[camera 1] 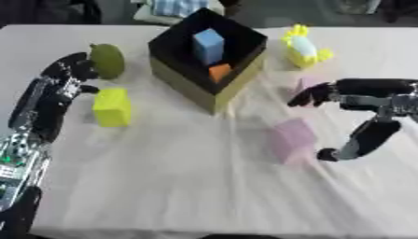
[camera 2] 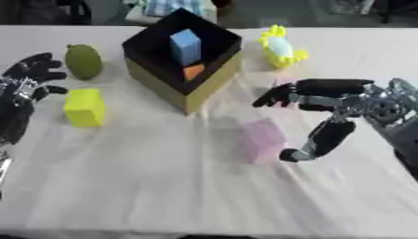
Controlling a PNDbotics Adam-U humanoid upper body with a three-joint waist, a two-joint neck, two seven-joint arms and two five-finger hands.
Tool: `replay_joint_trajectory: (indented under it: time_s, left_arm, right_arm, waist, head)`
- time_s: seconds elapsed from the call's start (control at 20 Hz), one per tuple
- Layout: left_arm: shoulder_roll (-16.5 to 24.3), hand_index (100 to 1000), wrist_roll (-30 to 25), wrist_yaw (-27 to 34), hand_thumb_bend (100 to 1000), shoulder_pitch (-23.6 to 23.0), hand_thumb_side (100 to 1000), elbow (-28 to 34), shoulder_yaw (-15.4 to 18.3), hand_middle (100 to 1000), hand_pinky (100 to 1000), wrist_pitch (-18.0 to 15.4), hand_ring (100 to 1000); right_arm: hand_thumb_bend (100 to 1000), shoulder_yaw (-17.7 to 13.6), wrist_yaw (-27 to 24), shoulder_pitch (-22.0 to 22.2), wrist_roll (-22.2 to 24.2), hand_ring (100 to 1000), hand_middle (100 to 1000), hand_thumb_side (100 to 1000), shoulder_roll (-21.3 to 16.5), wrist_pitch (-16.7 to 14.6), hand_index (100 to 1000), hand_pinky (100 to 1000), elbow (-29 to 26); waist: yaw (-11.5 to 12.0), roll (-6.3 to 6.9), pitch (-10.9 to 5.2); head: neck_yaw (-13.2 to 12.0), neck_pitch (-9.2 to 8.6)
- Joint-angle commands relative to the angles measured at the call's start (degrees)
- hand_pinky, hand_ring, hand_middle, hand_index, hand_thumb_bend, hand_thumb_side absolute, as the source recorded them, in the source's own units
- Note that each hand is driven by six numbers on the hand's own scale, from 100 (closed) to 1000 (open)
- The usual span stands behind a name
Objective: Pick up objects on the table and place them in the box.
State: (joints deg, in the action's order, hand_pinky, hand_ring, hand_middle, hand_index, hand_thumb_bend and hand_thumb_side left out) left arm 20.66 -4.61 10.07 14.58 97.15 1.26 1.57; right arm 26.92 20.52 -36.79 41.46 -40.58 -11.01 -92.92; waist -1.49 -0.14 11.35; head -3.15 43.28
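A pale cloth-covered table [camera 1: 163, 186] carries a black-lined box [camera 1: 176, 44] with tan outer walls, a blue block [camera 1: 208, 44] and an orange piece [camera 1: 219, 72] inside; beyond the far edge the room is dim. The right hand [camera 2: 326, 100] hangs spread — fingers and thumb apart, holding nothing — just beside a pink block [camera 2: 261, 139]. The left hand [camera 1: 69, 74] lies relaxed between a green fruit [camera 1: 107, 60] and a yellow block [camera 1: 112, 107] — a yellow toy [camera 1: 304, 49] sits right of the box.

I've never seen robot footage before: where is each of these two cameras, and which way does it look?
Left eye view: in the head, looking down at the table and box; left hand shows fully.
Right eye view: beside it, facing the same way; right hand shows fully.
Both share the box, pink block and both hands.
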Motion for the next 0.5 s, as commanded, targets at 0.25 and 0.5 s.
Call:
replay_joint_trajectory:
  time_s: [0.25, 0.5]
  left_arm:
    - [1.01, 858, -0.41, -0.01, 485, 0.48, 603, 1.14, -0.20, 749, 668, -0.08, 769]
    - [0.92, 859, -0.59, 0.04, 483, 0.53, 604, 1.18, -0.30, 749, 668, -0.09, 769]
  right_arm:
    - [429, 0.57, 2.32, -1.66, 0.28, 917, 904, 246, 1.17, -1.64, 970, 851, 2.71]
    - [415, 1.15, 3.57, -1.76, 0.74, 906, 890, 248, 2.12, -2.41, 958, 848, 4.69]
  waist:
    - [0.22, -0.49, -1.48]
    - [0.36, -0.41, -1.41]
  head:
    - [0.31, 0.34]
    - [0.39, 0.43]
